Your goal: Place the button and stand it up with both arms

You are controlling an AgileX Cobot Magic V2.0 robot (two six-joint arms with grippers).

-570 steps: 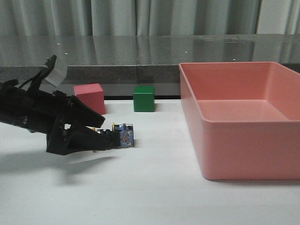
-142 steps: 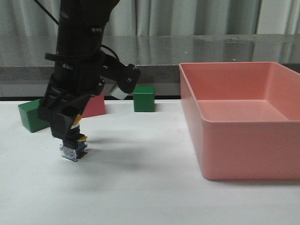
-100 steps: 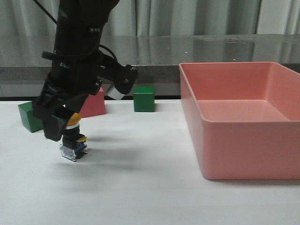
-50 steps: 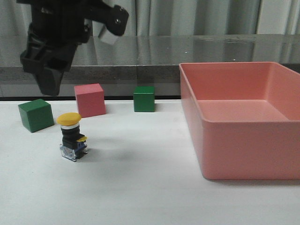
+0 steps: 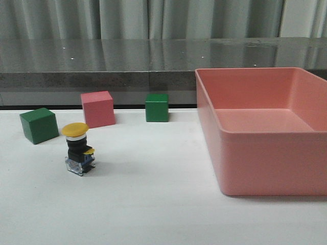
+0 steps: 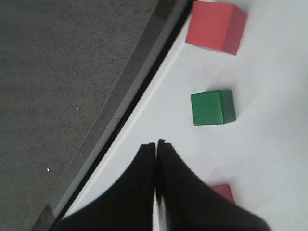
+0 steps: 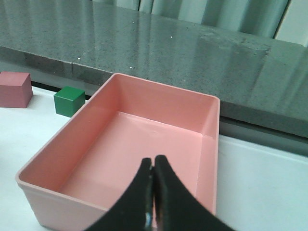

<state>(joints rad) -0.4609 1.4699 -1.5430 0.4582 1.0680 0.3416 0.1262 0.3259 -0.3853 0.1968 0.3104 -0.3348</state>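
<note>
The button [image 5: 77, 148] stands upright on the white table [image 5: 153, 204] at the left, yellow cap on top, black body and clear base block below. Nothing touches it. Neither arm shows in the front view. My left gripper [image 6: 156, 143] is shut and empty, high above the table's back edge; the button is out of its view. My right gripper [image 7: 154, 159] is shut and empty, held up short of the pink bin [image 7: 211, 103].
A green cube [image 5: 39, 125], a pink cube [image 5: 97, 108] and a second green cube [image 5: 156, 107] stand behind the button. The large pink bin [image 5: 265, 168] fills the right. The left wrist view shows a pink cube [image 6: 216, 26] and a green cube [image 6: 211, 108].
My left gripper let go of the button, rose and left the front view. The button stays standing where it was set.
</note>
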